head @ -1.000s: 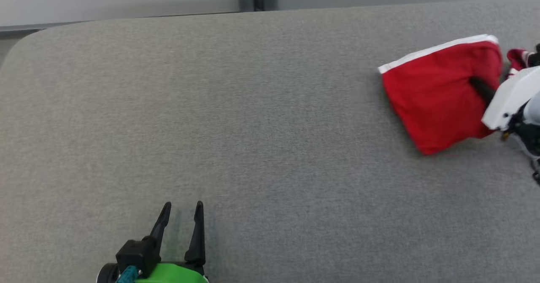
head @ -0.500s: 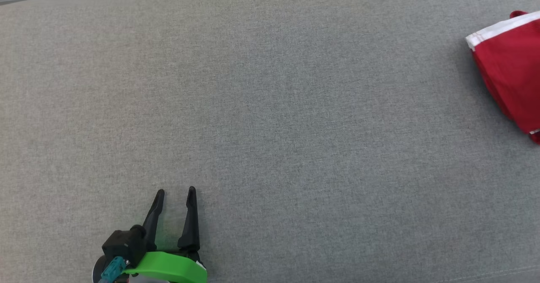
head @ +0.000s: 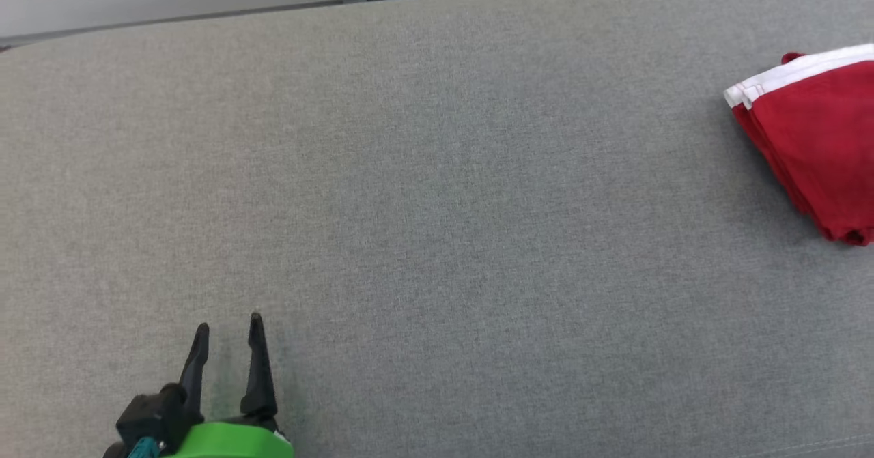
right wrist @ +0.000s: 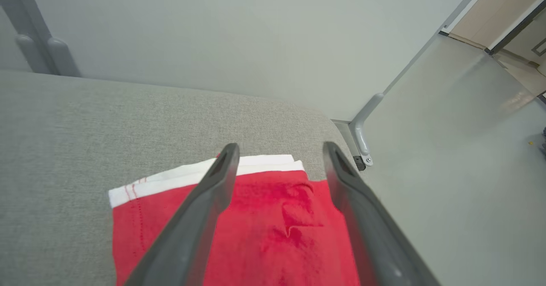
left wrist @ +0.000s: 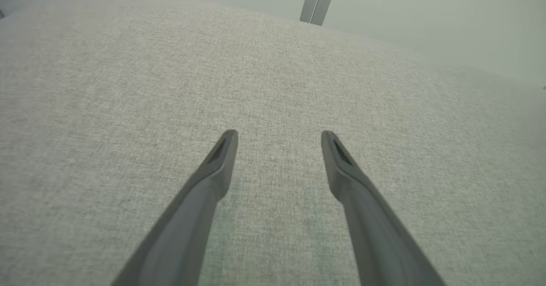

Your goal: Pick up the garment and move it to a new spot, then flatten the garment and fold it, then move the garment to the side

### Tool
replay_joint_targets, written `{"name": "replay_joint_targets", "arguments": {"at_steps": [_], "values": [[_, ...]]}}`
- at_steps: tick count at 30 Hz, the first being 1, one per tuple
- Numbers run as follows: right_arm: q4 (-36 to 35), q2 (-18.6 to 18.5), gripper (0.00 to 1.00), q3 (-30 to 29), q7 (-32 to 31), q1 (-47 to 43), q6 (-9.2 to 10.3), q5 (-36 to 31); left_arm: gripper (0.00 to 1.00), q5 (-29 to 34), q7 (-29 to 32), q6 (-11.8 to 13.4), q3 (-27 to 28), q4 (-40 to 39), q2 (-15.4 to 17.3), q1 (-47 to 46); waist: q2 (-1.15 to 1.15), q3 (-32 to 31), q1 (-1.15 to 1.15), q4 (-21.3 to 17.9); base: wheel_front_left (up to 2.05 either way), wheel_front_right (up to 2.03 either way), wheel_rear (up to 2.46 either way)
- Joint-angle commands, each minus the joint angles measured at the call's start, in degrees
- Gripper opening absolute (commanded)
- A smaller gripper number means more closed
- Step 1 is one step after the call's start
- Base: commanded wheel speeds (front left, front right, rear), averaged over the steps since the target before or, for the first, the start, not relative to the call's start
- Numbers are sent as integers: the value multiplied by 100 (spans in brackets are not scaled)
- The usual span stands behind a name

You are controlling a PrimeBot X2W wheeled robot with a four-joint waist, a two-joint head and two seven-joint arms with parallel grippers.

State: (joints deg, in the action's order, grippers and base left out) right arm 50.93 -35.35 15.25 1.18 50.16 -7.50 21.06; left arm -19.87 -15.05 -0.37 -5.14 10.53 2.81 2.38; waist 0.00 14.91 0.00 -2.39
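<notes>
right pincer wide over folded garment

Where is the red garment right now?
The folded garment lies far right in the head view, on the grey surface near its right end; in the right wrist view it sits beneath the open right pincer.

Left pincer: dark tapered fingers, green housing, teal plug.

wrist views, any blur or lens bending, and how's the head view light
Left wrist view: wide-angle bend curves the grey surface, far wall hazy, left claw soft near the lens. Right wrist view: red garment sharp, right claw blurred low down. Head view: soft even light, faint shadow beside the garment, no glare.
</notes>
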Motion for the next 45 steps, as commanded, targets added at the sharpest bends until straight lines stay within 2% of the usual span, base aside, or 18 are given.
{"name": "replay_joint_targets", "arguments": {"at_steps": [1, 4, 7, 10, 16, 20, 27, 34, 41, 42, 45], "values": [[-138, 106, 100, -43, 283, -377, 2, 5, 100, 135, -15, 54, 118, -19, 19, 168, 0, -490, 0, -24, 0, 0, 0], [-478, 344, 100, -234, 886, -1073, 2, -146, 100, 33, -15, 60, 314, -125, 19, 366, 0, -844, 0, -32, 0, 0, 0], [-907, 769, 100, -601, 1293, -1931, 2, -270, 100, 107, -15, 29, 494, -235, 19, 594, 0, -1103, 0, -58, 0, 0, 0], [-1399, 1193, 100, -920, 1398, -2742, 2, -581, 100, 195, -15, -4, 633, -300, 18, 761, 0, -1293, 0, -78, 0, 0, 0], [-2988, 2441, 100, -1769, 1398, -4343, 2, -1326, 100, 196, -15, -102, 760, -355, 19, 749, 0, -1496, 0, 16, 0, 0, 0], [-3699, 2940, 100, -2008, 1399, -5044, 2, -1713, 100, 292, -15, -164, 668, -219, 18, 713, 0, -1651, 0, 51, 0, 0, 0], [-4084, 3208, 100, -2207, 1400, -5645, 2, -1990, 100, 368, -15, -278, 634, 13, 18, 853, 0, -1864, 0, -34, 0, 0, 0], [-4129, 3239, 100, -2113, 1401, -5724, 2, -1991, 100, 374, -15, -456, 483, 167, 18, 636, 0, -1860, 0, -58, 0, 0, 0], [-4164, 3240, 100, -2063, 1401, -5697, 2, -1916, 100, 386, -15, -462, 443, 253, 18, 523, 0, -1822, 0, -67, 0, 0, 0], [-4133, 3243, 0, -2063, 1388, -5684, 0, -1942, 0, 346, 1, -465, 436, 260, 1, 589, 0, -1823, 0, -67, 0, 0, 0], [-3976, 3278, 0, -2062, 1375, -5705, 0, -1938, 0, 310, 38, -465, 423, 408, -19, 655, 0, -1821, 0, -67, 0, 0, 0]]}}
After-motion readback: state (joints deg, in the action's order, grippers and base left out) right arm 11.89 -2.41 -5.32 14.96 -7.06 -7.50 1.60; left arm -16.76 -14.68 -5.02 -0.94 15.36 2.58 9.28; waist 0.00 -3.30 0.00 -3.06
